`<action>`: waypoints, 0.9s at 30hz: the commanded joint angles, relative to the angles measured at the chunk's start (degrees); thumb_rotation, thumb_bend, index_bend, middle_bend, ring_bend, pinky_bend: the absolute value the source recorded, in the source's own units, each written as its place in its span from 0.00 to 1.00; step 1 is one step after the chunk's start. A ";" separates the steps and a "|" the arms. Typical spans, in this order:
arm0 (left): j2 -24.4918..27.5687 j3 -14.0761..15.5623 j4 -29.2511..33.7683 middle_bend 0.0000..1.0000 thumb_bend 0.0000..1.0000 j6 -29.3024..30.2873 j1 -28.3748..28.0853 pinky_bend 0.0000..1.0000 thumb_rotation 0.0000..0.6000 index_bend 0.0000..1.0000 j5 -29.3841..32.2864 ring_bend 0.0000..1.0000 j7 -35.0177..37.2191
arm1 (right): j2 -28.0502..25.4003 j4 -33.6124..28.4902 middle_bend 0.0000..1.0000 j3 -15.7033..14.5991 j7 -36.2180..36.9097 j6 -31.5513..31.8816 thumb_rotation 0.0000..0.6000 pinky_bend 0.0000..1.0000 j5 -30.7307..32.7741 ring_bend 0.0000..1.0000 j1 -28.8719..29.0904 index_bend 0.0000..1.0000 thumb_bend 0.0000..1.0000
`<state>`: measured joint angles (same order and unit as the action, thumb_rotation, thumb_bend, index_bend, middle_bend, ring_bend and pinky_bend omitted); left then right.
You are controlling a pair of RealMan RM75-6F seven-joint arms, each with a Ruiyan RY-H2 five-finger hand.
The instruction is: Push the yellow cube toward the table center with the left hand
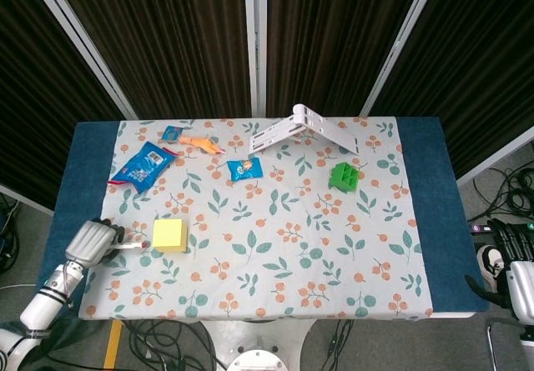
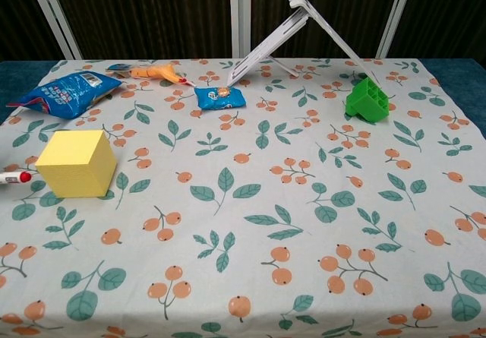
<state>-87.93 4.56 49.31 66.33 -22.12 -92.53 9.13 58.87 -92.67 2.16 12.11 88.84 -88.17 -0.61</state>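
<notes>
Head view: my left hand (image 1: 87, 241) sits at the table's (image 1: 421, 179) left edge with fingers curled in, a red-tipped white marker held out toward the yellow cube (image 1: 169, 235) just beside it; my right hand (image 1: 511, 263) hangs off the right edge, its state indeterminable. Chest view: the yellow cube (image 2: 76, 163) rests near the left edge, the marker's red tip (image 2: 17, 177) just short of it.
</notes>
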 commanded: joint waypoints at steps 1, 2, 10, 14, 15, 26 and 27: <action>-0.45 -0.07 -0.31 0.76 0.36 -0.45 -0.79 0.48 1.00 0.70 -0.35 0.46 0.17 | -0.10 -0.21 0.07 0.04 -0.13 0.00 1.00 0.01 0.05 0.00 0.00 0.00 0.09; -0.57 -0.13 -0.31 0.76 0.36 -0.76 -1.19 0.48 1.00 0.70 -0.41 0.46 0.03 | -0.16 -0.43 0.07 0.09 -0.27 -0.04 1.00 0.01 0.14 0.00 0.02 0.00 0.09; -0.49 -0.41 2.10 0.76 0.36 -3.34 -3.92 0.48 1.00 0.70 -0.64 0.46 -2.65 | -0.06 0.31 0.07 -0.06 0.39 0.23 1.00 0.01 0.30 0.00 -0.41 0.00 0.09; -0.30 -1.34 4.43 0.76 0.36 -5.47 -5.31 0.48 1.00 0.70 0.56 0.46 -5.25 | -0.07 0.05 0.07 0.08 0.25 -0.12 1.00 0.01 0.42 0.00 -0.18 0.00 0.09; -0.25 -1.60 4.99 0.76 0.36 -5.88 -5.61 0.48 1.00 0.70 0.88 0.46 -5.83 | -0.09 -0.02 0.07 0.11 0.19 -0.18 1.00 0.01 0.50 0.00 -0.17 0.00 0.09; 0.74 -4.49 11.99 0.76 0.36 -11.22 -8.91 0.48 1.00 0.70 5.31 0.46 -12.78 | 0.13 0.99 0.07 -0.02 1.20 0.17 1.00 0.01 0.85 0.00 -0.78 0.00 0.09; 0.75 -4.67 12.39 0.76 0.36 -11.48 -9.17 0.48 1.00 0.70 5.55 0.46 -13.36 | 0.11 0.93 0.07 -0.01 1.15 0.12 1.00 0.01 0.90 0.00 -0.77 0.00 0.09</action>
<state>-87.32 0.30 61.10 55.38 -30.82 -87.48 -3.58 58.99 -91.71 2.14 13.29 88.99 -87.29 -1.40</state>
